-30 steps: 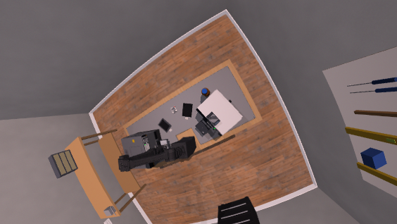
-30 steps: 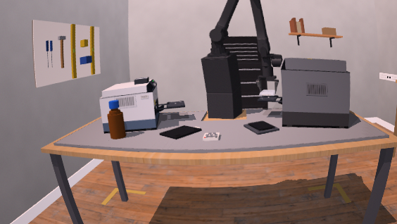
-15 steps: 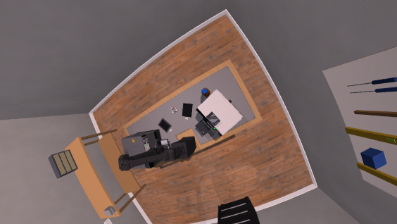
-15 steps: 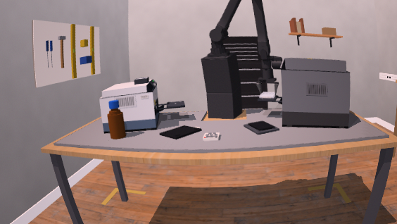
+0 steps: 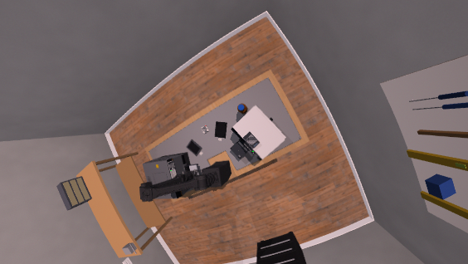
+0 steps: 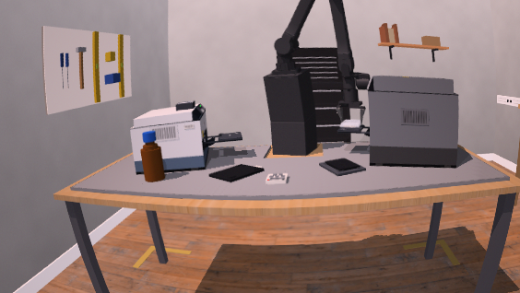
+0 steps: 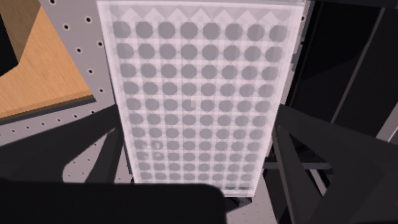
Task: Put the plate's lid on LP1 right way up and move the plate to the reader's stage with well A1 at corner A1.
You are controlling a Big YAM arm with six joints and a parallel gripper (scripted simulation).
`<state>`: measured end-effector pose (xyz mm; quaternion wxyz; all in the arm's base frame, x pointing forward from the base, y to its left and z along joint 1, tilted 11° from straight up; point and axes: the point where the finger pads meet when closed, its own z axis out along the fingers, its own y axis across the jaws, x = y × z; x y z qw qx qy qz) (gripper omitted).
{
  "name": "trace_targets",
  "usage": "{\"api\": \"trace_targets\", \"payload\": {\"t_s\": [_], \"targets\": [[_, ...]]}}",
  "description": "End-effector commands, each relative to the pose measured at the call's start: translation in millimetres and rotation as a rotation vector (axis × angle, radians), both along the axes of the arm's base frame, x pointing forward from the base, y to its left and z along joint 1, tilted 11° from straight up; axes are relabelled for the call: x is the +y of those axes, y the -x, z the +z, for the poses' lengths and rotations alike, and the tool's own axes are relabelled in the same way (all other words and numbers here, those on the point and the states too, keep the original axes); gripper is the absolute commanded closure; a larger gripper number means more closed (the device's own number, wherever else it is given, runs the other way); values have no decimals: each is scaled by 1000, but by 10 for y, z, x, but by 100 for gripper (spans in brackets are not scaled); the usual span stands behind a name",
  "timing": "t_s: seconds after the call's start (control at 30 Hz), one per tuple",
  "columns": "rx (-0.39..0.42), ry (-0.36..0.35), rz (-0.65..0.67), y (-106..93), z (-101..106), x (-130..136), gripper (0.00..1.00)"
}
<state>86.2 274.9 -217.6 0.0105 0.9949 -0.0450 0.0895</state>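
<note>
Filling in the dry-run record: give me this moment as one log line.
gripper: closed on plate | position: beside reader | plate: level, seating unclear | dispenser stage: bare | bottle: upright
</note>
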Motion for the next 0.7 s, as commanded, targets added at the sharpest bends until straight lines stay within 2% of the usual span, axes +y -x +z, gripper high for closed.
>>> {"api": "trace_targets", "payload": {"t_s": [0.0, 0.17, 0.4, 0.67], "targets": [[-2, -7, 1, -37, -7, -7, 14], [3, 13, 1, -23, -36, -66, 14], [0, -1, 1, -35, 43, -7, 14], [0, -1, 1, -34, 42, -4, 14]]}}
